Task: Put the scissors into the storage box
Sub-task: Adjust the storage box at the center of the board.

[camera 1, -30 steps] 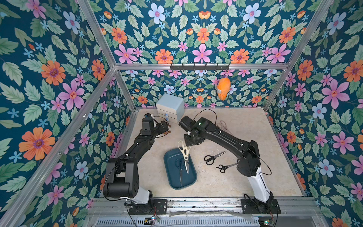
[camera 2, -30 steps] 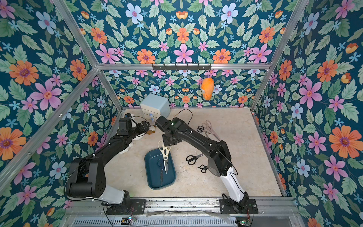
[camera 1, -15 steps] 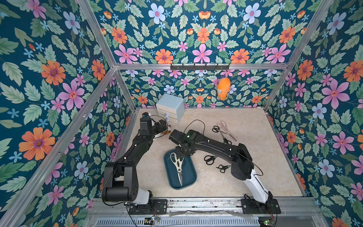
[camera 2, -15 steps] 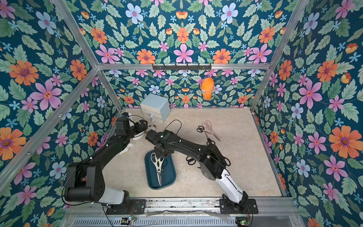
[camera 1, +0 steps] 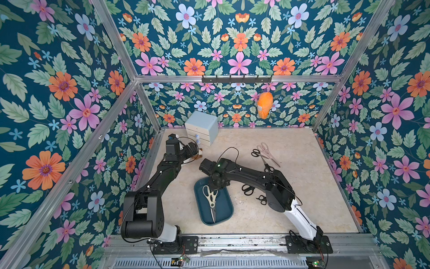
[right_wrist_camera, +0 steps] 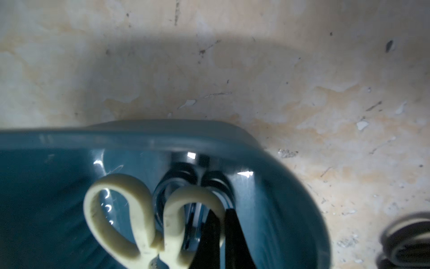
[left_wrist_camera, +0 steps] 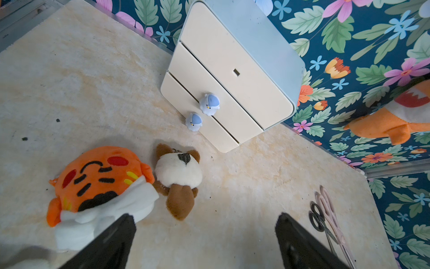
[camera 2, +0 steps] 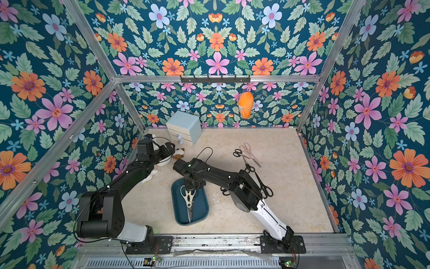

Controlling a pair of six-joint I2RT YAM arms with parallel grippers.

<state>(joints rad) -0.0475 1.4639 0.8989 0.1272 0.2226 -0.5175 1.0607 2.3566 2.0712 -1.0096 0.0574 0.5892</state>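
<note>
1. The left tool (left_wrist_camera: 204, 235) is hanging with its jaws wide apart and holding nothing. It is hovering over the counter (camera 1: 314, 186) near an orange plush toy (left_wrist_camera: 97, 184) and a light-blue drawer cabinet (camera 1: 202, 127), well apart from the storage box.
2. The dark teal storage box (camera 1: 223, 209) is sitting at the front middle of the counter, its long axis running from the back wall toward the robot's base.
3. The cream-handled scissors (camera 1: 210, 198) are lying inside the box along that long axis, with the blades pointing toward the base and the handle loops at the far end. In the right wrist view, black handle loops (right_wrist_camera: 176, 173) of another pair are showing beneath them.
4. The right tool (right_wrist_camera: 221, 213) is reaching down over the box's far end, its jaws pinched tight on the rim of one cream handle loop. Letting go looks like the step at hand, since the scissors appear to be resting within the walls.
5. Further right, black-handled scissors (camera 1: 247, 189) are lying on the counter near the box, partly hidden under the right arm. A pale pink pair (camera 1: 268, 153) is lying farther back. All are on the right arm's side, so that arm seems the better placed for them.
</note>
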